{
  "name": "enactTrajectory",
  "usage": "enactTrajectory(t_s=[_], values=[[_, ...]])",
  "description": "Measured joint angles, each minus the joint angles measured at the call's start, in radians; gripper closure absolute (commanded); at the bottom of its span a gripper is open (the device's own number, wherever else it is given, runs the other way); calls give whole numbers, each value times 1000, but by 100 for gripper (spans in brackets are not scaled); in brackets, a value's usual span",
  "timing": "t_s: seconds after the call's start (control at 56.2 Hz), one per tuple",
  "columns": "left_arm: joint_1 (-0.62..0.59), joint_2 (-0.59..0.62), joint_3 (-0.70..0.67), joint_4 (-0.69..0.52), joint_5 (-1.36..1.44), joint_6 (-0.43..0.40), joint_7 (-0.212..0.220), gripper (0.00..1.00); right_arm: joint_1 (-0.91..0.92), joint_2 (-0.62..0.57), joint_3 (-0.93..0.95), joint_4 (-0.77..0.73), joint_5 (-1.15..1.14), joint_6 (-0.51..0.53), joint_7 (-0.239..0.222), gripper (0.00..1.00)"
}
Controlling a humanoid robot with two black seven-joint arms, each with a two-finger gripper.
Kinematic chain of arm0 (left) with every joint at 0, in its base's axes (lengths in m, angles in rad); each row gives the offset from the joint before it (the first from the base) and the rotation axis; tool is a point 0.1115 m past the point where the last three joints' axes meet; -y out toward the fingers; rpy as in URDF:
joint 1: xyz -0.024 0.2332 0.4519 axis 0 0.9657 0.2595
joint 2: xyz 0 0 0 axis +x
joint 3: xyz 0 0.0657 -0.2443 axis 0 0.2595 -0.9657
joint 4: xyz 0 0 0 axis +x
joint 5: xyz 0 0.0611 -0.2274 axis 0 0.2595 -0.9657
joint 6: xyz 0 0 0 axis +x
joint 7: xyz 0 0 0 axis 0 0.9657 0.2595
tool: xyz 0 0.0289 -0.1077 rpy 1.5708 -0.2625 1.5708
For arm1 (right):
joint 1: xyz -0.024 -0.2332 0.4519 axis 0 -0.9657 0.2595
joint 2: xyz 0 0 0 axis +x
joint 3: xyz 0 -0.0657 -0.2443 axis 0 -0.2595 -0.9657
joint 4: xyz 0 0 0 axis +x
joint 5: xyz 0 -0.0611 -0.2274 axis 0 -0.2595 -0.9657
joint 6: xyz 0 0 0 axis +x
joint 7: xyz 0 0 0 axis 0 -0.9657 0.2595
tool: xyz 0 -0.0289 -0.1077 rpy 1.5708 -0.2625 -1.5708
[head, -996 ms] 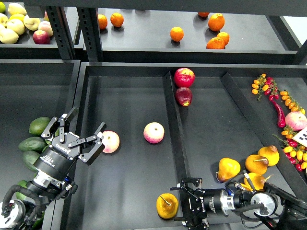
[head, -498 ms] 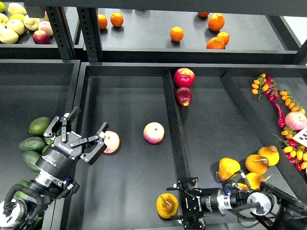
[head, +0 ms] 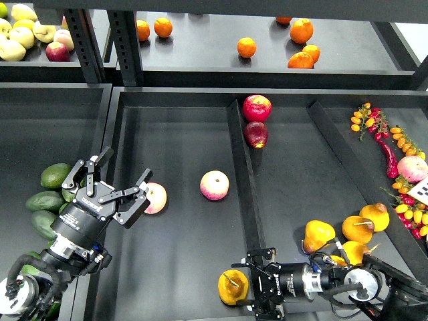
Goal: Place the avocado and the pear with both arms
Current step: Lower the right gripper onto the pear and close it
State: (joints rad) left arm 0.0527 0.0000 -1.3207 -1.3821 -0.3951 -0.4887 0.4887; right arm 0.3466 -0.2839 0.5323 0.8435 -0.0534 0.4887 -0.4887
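A yellow-orange pear (head: 233, 287) with a brown stem lies at the front of the middle tray's left compartment. My right gripper (head: 257, 283) is open just to its right, with both fingertips on the left side of the tray's divider, and it holds nothing. Several dark green avocados (head: 54, 175) lie in the left tray. My left gripper (head: 115, 179) is open and empty above the wall between the left tray and the middle tray. It is right of the avocados and left of a pink-yellow apple (head: 155, 198).
A second pink-yellow apple (head: 215, 185) lies mid-compartment. Two red apples (head: 257, 108) sit by the divider (head: 242, 180). Several more pears (head: 318, 235) lie at the front right. Small tomatoes and peppers (head: 394, 144) fill the right tray. Oranges (head: 247, 47) sit on the upper shelf.
My left gripper has shifted slightly and stays open. My right arm's wrist has slid a little to the left. The pear has not moved.
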Motion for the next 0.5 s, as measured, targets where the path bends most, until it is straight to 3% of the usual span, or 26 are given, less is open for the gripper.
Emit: enactTrajectory(t_s=[0.231, 0.32, 0.498], values=[[-5, 0, 0, 0, 1, 0, 0, 1, -4, -1, 3, -3, 12, 0, 0, 51], [-6, 0, 0, 0, 2, 0, 0, 1, -4, -2, 3, -3, 16, 0, 0, 63], [-7, 0, 0, 0, 4, 0, 0, 1, -4, -2, 6, -3, 48, 0, 0, 73]])
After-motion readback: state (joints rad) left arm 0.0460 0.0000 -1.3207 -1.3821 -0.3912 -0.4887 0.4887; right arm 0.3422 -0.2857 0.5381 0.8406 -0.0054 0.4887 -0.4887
